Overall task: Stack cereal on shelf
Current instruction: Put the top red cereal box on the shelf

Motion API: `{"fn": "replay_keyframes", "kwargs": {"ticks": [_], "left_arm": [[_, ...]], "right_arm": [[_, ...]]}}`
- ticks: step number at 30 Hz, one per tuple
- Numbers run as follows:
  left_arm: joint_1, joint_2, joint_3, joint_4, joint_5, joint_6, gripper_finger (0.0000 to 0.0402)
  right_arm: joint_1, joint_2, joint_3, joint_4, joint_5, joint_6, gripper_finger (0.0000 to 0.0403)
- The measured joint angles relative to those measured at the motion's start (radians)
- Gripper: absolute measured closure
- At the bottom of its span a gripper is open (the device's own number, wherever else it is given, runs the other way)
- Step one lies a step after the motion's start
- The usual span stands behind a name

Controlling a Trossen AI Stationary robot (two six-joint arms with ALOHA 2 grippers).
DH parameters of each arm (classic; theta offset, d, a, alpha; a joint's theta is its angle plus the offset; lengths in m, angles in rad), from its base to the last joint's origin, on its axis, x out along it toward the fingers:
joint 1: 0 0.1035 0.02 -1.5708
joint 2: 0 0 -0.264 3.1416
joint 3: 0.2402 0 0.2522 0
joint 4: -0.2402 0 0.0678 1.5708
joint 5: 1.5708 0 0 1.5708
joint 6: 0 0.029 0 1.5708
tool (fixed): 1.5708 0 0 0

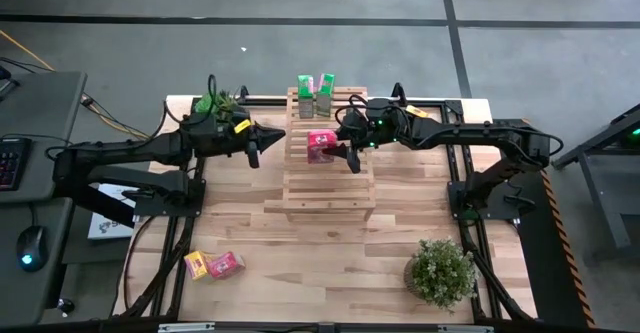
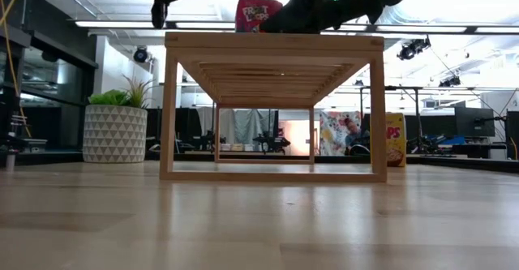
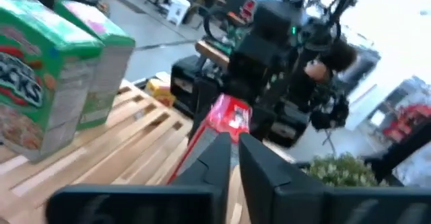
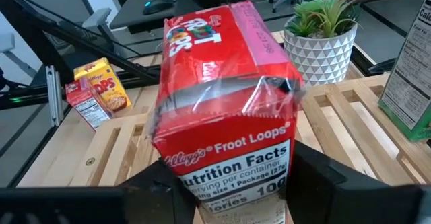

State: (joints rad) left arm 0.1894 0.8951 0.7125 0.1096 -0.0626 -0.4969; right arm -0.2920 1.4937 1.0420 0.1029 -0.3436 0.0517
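the pink-red box (image 4: 225, 96) is in the air above the shelf (image 1: 325, 178), about over the middle of its top slats. the right gripper (image 1: 348, 151) is around it, with one dark finger (image 4: 158, 187) on each side of the box, pressing on it. so the right gripper is closed on the pink-red box and holds it.

two green boxes (image 1: 315, 94) stand upright side by side at the far edge of the shelf, well behind the pink-red box.

the left gripper (image 1: 253, 149) hangs over the left edge of the shelf, just beside the pink-red box but not touching it. its fingers (image 3: 215, 160) are almost together, with only a thin gap, and nothing is in them.

a yellow box (image 1: 196, 264) and another pink-red box (image 1: 226, 264) lie close together near the front left corner of the worktop (image 1: 330, 253). a leafy plant (image 1: 441, 271) stands near the front right corner. another plant (image 1: 218, 102) stands at the far left corner.
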Motion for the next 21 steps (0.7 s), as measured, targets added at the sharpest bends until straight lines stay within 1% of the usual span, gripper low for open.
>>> {"fn": "replay_keyframes", "kwargs": {"ticks": [3,6,11,13,17,19,21], "left_arm": [[-0.004,0.018,0.0,0.024,0.015,0.039,0.0337],[-0.013,0.045,0.015,0.023,0.032,0.075,0.0283],[-0.037,0.097,0.04,0.021,0.033,0.201,0.0187],[-0.042,0.119,0.052,0.021,0.032,0.261,0.0156],[-0.042,0.157,0.079,-0.01,0.016,0.376,0.0118],[-0.042,0.178,0.092,-0.026,-0.01,0.419,0.0109],[-0.039,0.196,0.096,-0.036,-0.029,0.429,0.0103]], "right_arm": [[0.0,0.0,0.0,0.0,-0.006,0.0,0.0228],[0.0,0.0,0.0,-0.001,-0.006,0.0,0.0223],[0.0,0.0,0.0,-0.001,-0.007,0.028,0.0222],[0.0,0.0,0.0,-0.002,-0.006,0.03,0.0221],[0.0,0.0,0.0,-0.002,-0.007,0.058,0.0221],[0.0,0.0,0.0,-0.002,-0.007,0.063,0.0221],[0.0,0.0,0.0,-0.002,-0.007,0.064,0.0221]]}}
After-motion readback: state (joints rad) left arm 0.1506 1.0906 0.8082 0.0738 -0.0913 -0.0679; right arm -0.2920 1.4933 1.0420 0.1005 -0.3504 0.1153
